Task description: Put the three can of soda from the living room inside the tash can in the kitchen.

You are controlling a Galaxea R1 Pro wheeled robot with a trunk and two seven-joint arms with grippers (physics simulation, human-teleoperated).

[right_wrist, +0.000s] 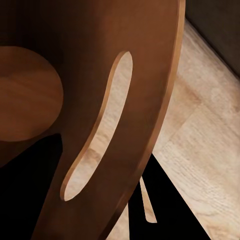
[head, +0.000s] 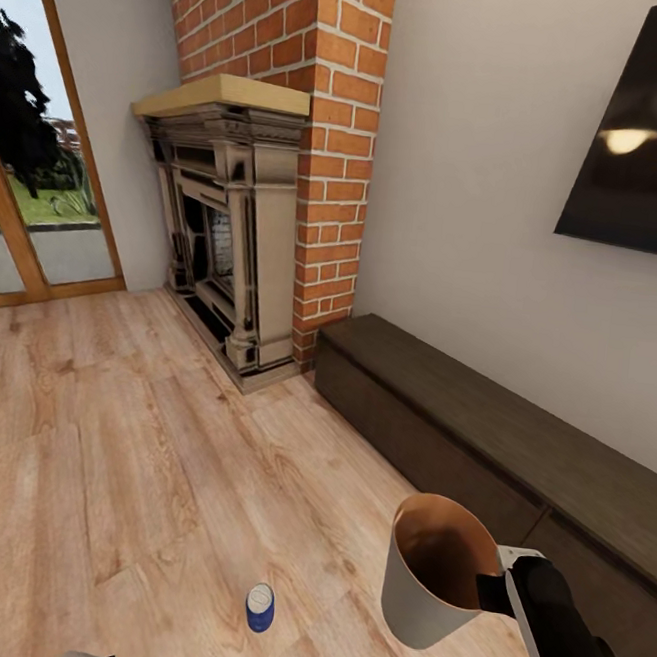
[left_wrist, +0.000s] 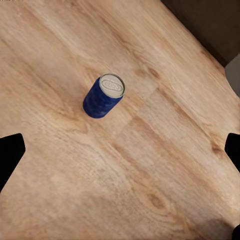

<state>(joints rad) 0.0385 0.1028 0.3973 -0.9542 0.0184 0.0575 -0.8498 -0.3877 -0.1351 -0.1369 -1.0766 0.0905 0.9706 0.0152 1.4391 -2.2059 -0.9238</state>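
A blue can of soda (head: 260,606) stands upright on the wood floor of the living room, near the lower middle of the head view. In the left wrist view the same can (left_wrist: 103,96) lies ahead of my left gripper (left_wrist: 120,150), which hangs open above the floor, apart from the can. The pale grey tash can (head: 425,579), brown-orange inside, is lifted off the floor at the lower right. My right gripper (head: 489,592) is shut on its rim. The right wrist view looks into the bin's brown inside (right_wrist: 100,60), past a slot in its wall.
A red brick fireplace (head: 248,220) stands at the back. A long low dark cabinet (head: 499,435) runs along the right wall under a wall TV (head: 643,138). Glass garden doors (head: 29,199) are at the far left. Open floor (head: 106,448) spreads to the left.
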